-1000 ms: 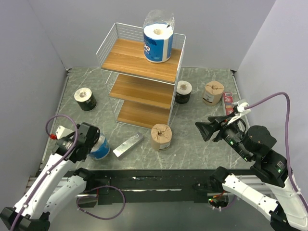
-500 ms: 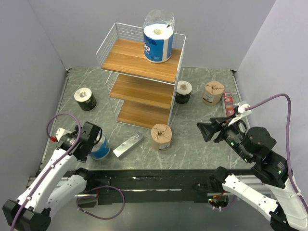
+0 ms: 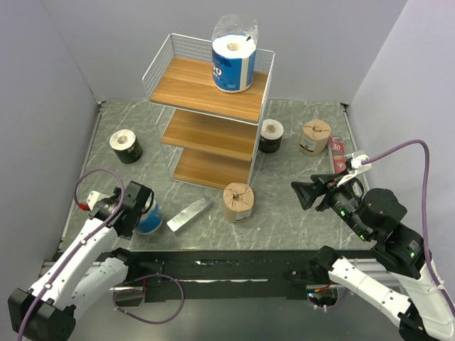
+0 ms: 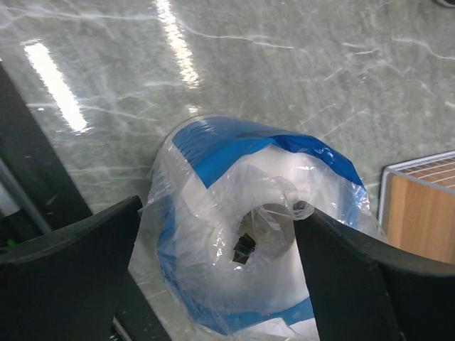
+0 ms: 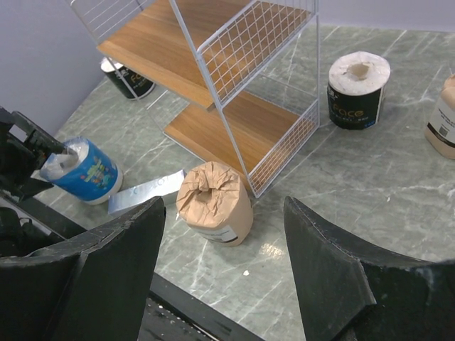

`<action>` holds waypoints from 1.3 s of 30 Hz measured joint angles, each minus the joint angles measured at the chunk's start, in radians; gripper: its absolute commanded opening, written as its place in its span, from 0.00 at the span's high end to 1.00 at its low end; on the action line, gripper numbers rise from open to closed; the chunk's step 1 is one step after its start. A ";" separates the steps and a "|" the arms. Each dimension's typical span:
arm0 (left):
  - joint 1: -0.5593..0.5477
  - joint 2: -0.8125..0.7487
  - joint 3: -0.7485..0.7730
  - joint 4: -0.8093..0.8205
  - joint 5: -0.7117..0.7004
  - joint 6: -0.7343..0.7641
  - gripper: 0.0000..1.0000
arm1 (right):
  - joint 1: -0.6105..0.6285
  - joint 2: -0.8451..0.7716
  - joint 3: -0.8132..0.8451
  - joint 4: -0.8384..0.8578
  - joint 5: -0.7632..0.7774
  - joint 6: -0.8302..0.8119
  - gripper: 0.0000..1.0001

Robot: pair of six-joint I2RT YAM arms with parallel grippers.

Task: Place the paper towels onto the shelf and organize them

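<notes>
Top external view: the shelf (image 3: 206, 121) stands toward the back of the table (image 3: 284, 224). The first blue roll (image 3: 233, 62) sits upright on the shelf's top board, near the right rear corner.

The second blue roll (image 3: 149, 219) stands on the table near the front left, just left of the silver bar (image 3: 189, 214). The left tool (image 3: 137, 209) is at the top of this roll with its fingers (image 4: 71, 263) spread wide. In the left wrist view a dark finger shows on each side of the crinkled plastic wrap, and the right one meets the edge of the wrap. Whether either finger presses on the roll cannot be told.

The left black roll (image 3: 126, 145) stands upright on the table, left of the shelf and apart from it. The right black roll (image 3: 271, 136) stands just beside the shelf's right side. The far brown roll (image 3: 315, 136) is to its right, with the red box (image 3: 337, 153) lying near that. The front brown roll (image 3: 238, 202) stands just in front of the shelf's front right corner, to the right of the silver bar.

The right tool (image 3: 300, 193) hangs over the right side of the table, well apart from every roll. Its fingers are apart with nothing between them.
</notes>
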 measured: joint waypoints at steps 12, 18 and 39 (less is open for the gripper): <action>0.002 0.007 -0.037 0.131 -0.005 0.002 0.16 | 0.000 -0.006 0.000 -0.007 0.016 -0.003 0.25; 0.002 0.006 0.006 0.048 -0.001 0.006 0.11 | 0.000 -0.006 0.000 -0.008 0.021 -0.007 0.25; 0.002 0.014 0.076 -0.048 0.057 0.093 0.17 | 0.000 -0.006 -0.002 -0.008 0.033 -0.007 0.24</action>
